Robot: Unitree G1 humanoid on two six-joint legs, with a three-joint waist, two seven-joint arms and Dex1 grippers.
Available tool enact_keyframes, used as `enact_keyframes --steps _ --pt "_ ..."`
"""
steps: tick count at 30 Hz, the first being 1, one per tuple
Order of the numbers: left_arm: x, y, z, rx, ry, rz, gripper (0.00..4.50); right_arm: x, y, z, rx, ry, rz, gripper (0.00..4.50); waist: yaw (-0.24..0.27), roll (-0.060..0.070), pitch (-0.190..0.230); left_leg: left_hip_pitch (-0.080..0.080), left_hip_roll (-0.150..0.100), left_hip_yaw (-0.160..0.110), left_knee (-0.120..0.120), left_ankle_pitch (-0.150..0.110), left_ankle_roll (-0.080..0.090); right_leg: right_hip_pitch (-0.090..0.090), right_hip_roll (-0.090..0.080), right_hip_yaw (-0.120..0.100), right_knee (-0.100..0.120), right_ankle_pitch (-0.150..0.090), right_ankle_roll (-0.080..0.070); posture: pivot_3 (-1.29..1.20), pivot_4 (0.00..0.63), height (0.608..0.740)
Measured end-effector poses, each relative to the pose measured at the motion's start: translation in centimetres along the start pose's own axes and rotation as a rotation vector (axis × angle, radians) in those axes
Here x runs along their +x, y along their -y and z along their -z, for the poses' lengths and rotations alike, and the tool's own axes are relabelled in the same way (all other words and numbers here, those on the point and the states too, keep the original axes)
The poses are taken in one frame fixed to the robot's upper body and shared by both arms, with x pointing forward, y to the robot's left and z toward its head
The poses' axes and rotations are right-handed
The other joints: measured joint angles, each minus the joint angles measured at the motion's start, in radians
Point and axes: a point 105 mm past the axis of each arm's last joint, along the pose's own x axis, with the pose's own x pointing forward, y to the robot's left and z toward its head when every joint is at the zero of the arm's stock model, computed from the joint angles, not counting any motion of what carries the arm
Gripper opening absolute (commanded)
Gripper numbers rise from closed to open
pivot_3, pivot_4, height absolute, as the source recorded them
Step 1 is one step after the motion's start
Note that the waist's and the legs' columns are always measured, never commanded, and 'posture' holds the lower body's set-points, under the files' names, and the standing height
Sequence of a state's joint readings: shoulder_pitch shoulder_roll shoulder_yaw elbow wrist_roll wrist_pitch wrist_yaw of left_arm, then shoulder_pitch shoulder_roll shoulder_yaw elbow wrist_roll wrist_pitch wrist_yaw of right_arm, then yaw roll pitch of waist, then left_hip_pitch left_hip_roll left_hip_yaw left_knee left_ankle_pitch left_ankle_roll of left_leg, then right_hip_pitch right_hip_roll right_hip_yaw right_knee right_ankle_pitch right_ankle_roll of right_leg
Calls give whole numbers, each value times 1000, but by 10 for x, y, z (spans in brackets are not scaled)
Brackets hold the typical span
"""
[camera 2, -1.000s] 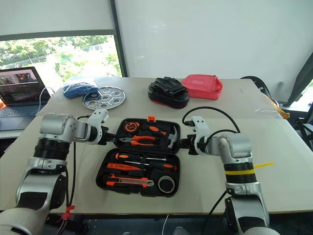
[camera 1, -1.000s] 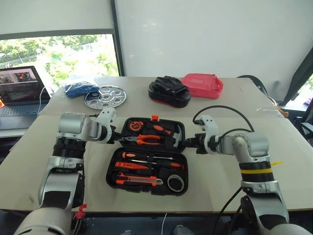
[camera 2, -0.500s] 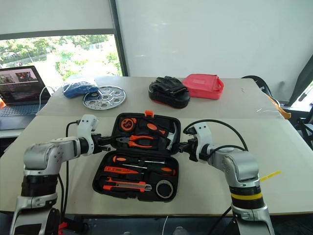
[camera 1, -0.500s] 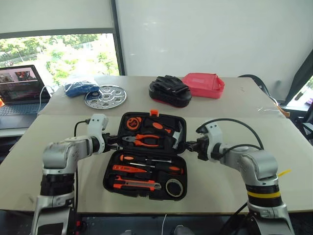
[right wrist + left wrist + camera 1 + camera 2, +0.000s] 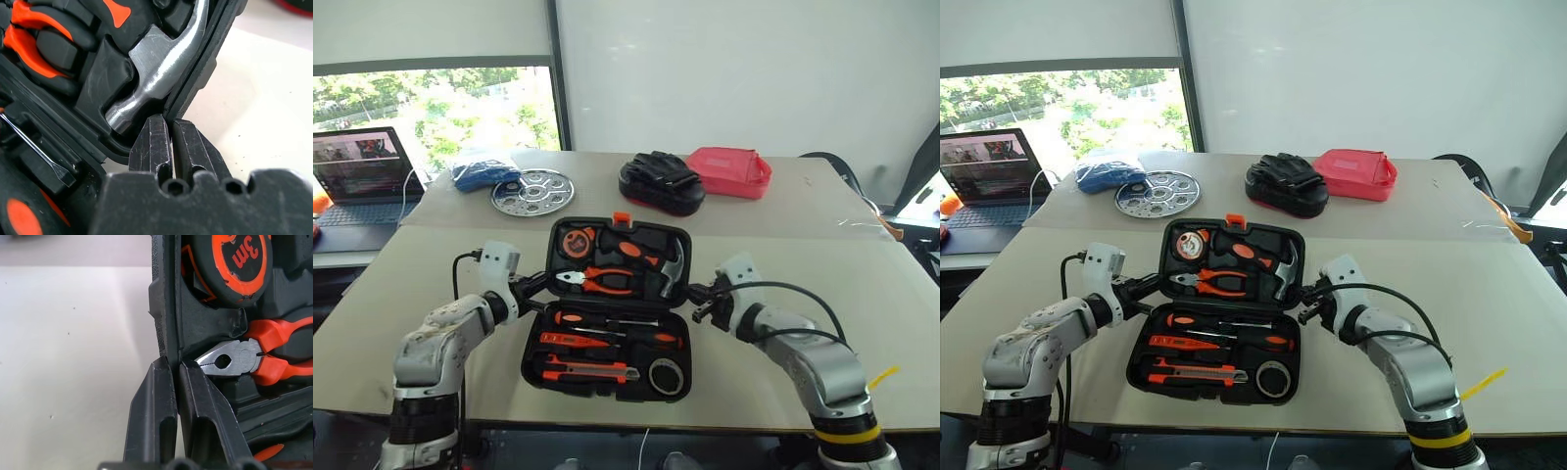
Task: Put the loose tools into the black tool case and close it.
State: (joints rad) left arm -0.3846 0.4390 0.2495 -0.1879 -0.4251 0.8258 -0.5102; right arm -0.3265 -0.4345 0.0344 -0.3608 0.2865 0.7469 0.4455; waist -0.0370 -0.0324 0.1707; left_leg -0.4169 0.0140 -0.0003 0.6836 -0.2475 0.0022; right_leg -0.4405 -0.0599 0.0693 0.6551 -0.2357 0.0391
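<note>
The black tool case lies open at the table's middle, its lid tilted up, a small orange latch on its top edge. Two screwdrivers, a utility knife and a round tape roll rest in the lower half's slots. The lid carries pliers, a hammer and a tape measure. My left gripper is shut on the lid's left edge, and the right gripper is shut on its right edge. The black fingers pinch the rim, as do the right ones.
At the back of the table lie a round perforated steel plate, a blue bundle, a black glove heap and a red pouch. A laptop stands at far left. A black cable loops over my right arm.
Both hands have drawn back toward me and turned, elbows dropping, while still pinching the lid's sides. The lid stands more upright than before. The view has shifted slightly.
</note>
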Motion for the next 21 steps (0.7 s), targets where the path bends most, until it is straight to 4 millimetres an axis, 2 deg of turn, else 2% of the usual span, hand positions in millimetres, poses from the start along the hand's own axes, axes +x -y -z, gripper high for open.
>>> enact_keyframes --steps 5,9,13,17,21 --pt "3 4 -15 81 108 8 0 -1 7 -12 -113 94 52 14 0 0 0 0 0 0 0 0 0 0 0 0 0 0 0 0 150 740" --pt "4 6 -19 112 146 16 0 -2 11 -18 -185 143 82 14 1 0 0 0 0 0 0 0 0 0 0 0 0 0 0 0 150 740" --pt "3 7 -10 180 140 27 0 -6 9 -14 -310 162 90 14 0 0 0 0 0 1 0 0 0 0 0 0 0 0 0 0 150 740" --pt "1 4 4 246 126 42 0 -7 3 -2 -393 159 87 14 -1 0 0 1 0 1 0 0 0 0 0 0 0 0 0 0 150 740" --pt "-3 5 8 350 144 59 0 -11 0 6 -498 172 80 14 1 0 0 1 0 1 0 0 0 0 0 0 0 0 0 0 150 740"
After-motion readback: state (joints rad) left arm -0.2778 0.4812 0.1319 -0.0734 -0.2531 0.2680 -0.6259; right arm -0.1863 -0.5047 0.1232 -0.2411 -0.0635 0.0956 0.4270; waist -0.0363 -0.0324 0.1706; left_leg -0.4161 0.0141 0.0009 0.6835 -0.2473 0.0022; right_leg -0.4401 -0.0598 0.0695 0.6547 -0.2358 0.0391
